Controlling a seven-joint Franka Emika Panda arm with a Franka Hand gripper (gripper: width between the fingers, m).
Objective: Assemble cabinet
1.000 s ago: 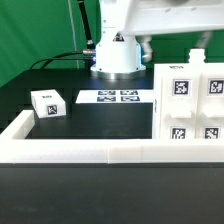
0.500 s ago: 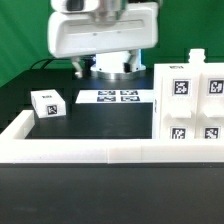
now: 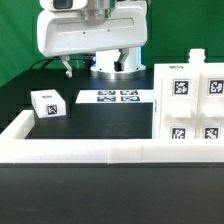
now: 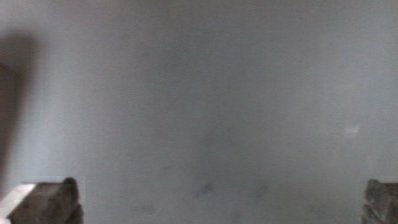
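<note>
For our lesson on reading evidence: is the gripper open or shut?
Open. In the wrist view the gripper shows its two fingertips far apart, with nothing held between them.

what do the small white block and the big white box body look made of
Small white tagged block: probably plastic, matte; even dull white faces, no grain. Large white boxy cabinet body: seemingly the same matte plastic; opaque, uniform white, no shine. Exact kind cannot be told.
</note>
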